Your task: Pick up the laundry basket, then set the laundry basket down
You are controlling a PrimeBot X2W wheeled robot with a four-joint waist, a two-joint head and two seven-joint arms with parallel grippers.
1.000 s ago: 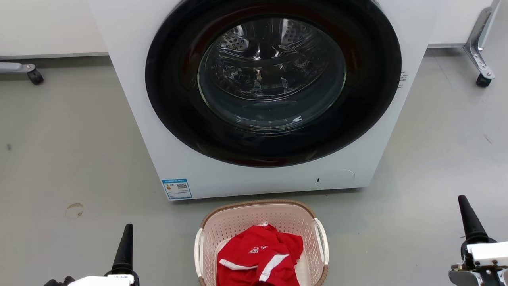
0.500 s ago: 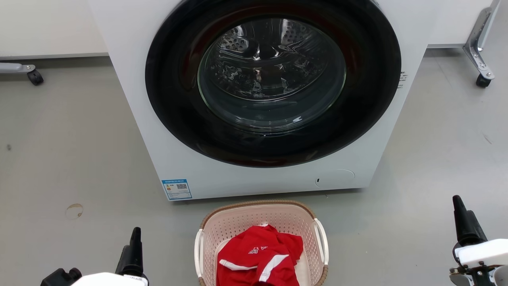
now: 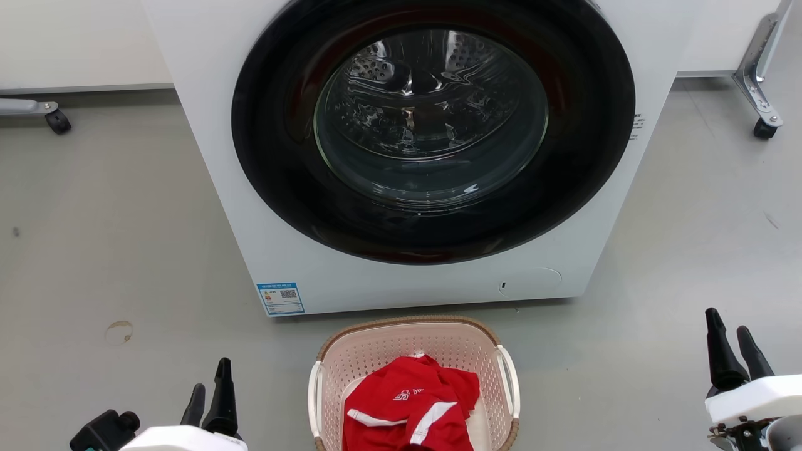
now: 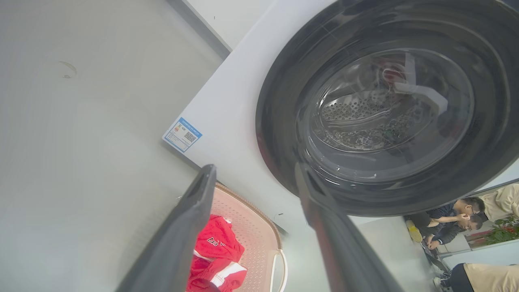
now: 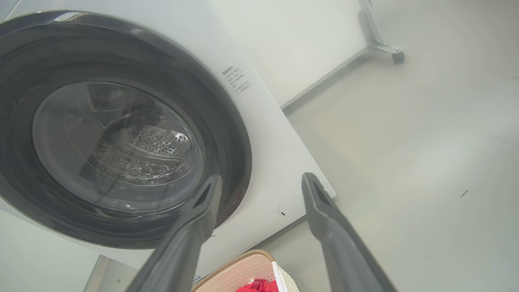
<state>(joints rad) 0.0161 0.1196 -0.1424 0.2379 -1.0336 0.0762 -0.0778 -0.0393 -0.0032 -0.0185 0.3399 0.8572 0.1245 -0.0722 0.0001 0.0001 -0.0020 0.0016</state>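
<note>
The pale pink perforated plastic laundry basket, its near end cut off, holds a crumpled red garment. The left gripper and right gripper flank it, wide and empty.

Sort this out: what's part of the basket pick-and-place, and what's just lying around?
Job: laundry basket; left gripper and right gripper, both open, either side of it, not touching.
Just there: washer; red garment inside the basket; wheeled frame leg; floor stain.

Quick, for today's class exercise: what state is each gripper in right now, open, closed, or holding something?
Left gripper: open, holding nothing, off to the left of the laundry basket.
Right gripper: open, holding nothing, off to the right of the laundry basket.
</note>
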